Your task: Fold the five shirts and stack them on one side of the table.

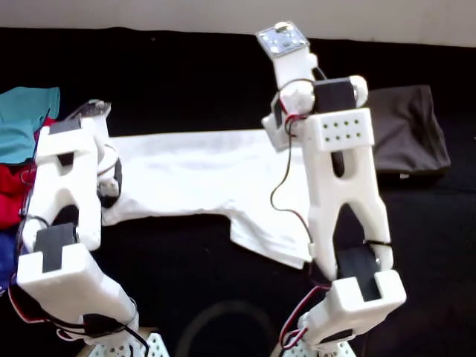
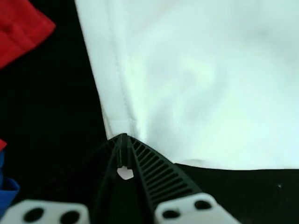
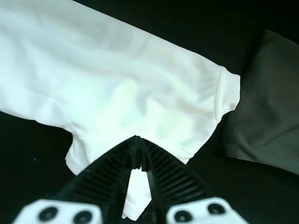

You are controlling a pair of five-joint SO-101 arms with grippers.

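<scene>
Shirt pinched at the left end only, fold not yet made.

High view: white shirt (image 1: 201, 175) lies flat mid-table (image 1: 171, 268), long axis left-to-right. The left gripper (image 1: 111, 182) is at its left edge and the right gripper (image 1: 277, 128) near its right end. A folded grey shirt (image 1: 409, 134) sits just right of it, and a teal/red/blue pile (image 1: 22, 149) is on the far left. Left wrist view: left gripper (image 2: 122, 140) has its fingers closed on the hem corner, cloth running away from the tips. Right wrist view: right gripper (image 3: 135, 140) is shut and empty above the white cloth, sleeve (image 3: 224, 93) beyond, grey shirt (image 3: 266, 116) beside it. My read: each arm owns its nearer end — the fold goes across that long axis.
</scene>
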